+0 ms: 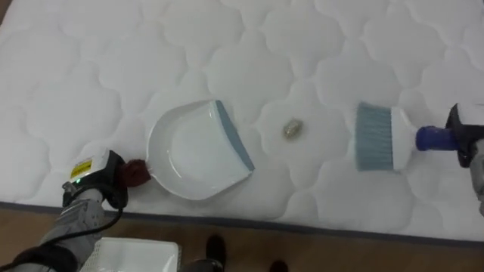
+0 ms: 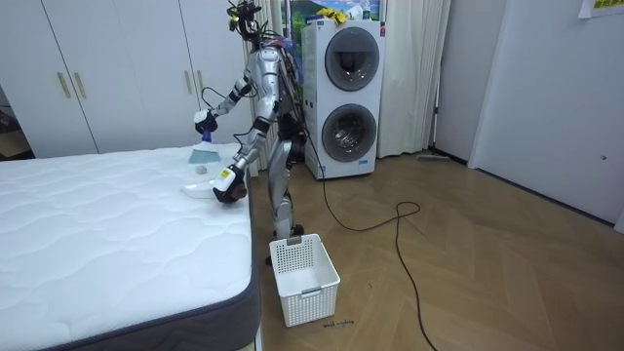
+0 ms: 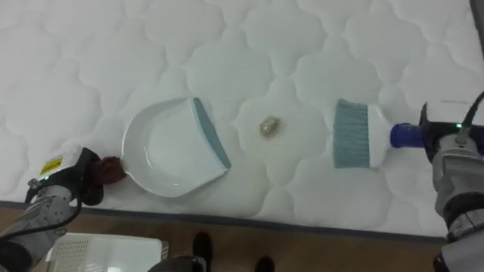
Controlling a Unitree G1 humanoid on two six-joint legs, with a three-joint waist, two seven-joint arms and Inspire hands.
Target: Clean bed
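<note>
A white dustpan (image 1: 198, 151) with a blue-grey lip lies flat on the white quilted mattress (image 1: 113, 68), its lip facing right. My left hand (image 1: 106, 180) is shut on the dustpan's dark red handle (image 1: 136, 173) near the bed's front edge. A small greyish crumpled scrap (image 1: 293, 129) lies on the mattress just right of the lip. Further right, a hand brush (image 1: 376, 137) with blue-grey bristles and a blue handle is held above the bed, bristles toward the scrap. My right hand (image 1: 467, 136) is shut on that blue handle. In the room view I stand at the bed's side.
A white plastic basket (image 2: 304, 278) stands on the wooden floor beside the bed, its rim (image 1: 128, 255) showing below my left arm. Stacked washing machines (image 2: 349, 97) stand behind me. Most of the mattress beyond the dustpan is bare.
</note>
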